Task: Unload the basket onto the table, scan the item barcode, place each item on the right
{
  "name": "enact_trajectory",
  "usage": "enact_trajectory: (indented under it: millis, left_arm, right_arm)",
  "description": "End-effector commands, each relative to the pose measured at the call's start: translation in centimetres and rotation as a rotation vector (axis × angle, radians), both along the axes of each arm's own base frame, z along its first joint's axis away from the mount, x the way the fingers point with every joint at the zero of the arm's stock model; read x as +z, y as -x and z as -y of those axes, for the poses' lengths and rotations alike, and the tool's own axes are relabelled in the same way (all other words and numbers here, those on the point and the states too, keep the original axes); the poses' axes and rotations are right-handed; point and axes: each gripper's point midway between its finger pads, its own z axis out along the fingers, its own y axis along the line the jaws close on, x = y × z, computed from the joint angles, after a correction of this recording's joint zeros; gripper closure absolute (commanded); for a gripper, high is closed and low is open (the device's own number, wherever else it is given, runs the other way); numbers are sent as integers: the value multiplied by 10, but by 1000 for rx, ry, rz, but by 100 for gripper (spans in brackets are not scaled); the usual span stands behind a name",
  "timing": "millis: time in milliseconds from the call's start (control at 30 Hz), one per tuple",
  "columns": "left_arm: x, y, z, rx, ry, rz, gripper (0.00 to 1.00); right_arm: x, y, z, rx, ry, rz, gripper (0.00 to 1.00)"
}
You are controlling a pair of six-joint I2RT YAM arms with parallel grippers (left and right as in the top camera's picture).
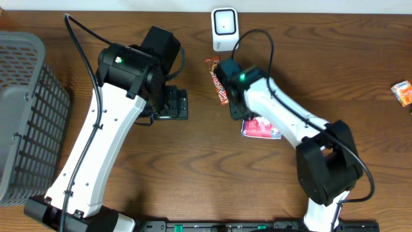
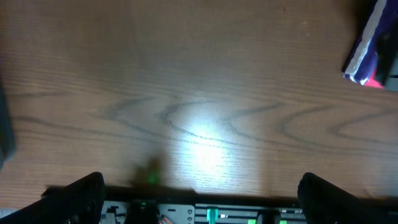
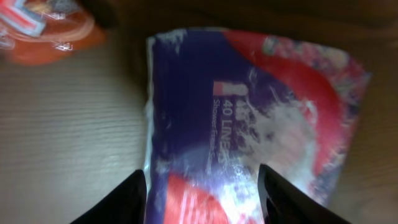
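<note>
A purple and red packet point(image 1: 262, 129) lies flat on the wooden table, right of centre. It fills the right wrist view as the packet point(image 3: 249, 118). My right gripper point(image 1: 239, 111) hangs over its left end. In that view the right gripper point(image 3: 202, 199) is open, its fingers set apart over the wrapper without pinching it. The white scanner point(image 1: 224, 29) stands at the table's far edge. My left gripper point(image 1: 175, 104) hovers left of centre. In its own view the left gripper point(image 2: 205, 202) is wide open over bare wood, and the packet point(image 2: 370, 46) shows at the upper right.
An orange-red snack bar point(image 1: 217, 80) lies between the scanner and the packet and shows as the bar point(image 3: 43, 31) in the right wrist view. A grey basket point(image 1: 26, 116) stands at the left edge. A small orange pack point(image 1: 402, 92) sits far right.
</note>
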Motion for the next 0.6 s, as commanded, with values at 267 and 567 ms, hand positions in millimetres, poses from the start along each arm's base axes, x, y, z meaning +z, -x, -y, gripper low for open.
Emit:
enact_trajectory:
  millis: [267,567]
  left_arm:
    - [-1,0,-3,16,-8,-5,2]
    - [-1,0,-3,16,-7,-5,2]
  right_arm:
    - [-32,12,28,-30,128,42,55]
    - [-63,23,30,-31,92,45,83]
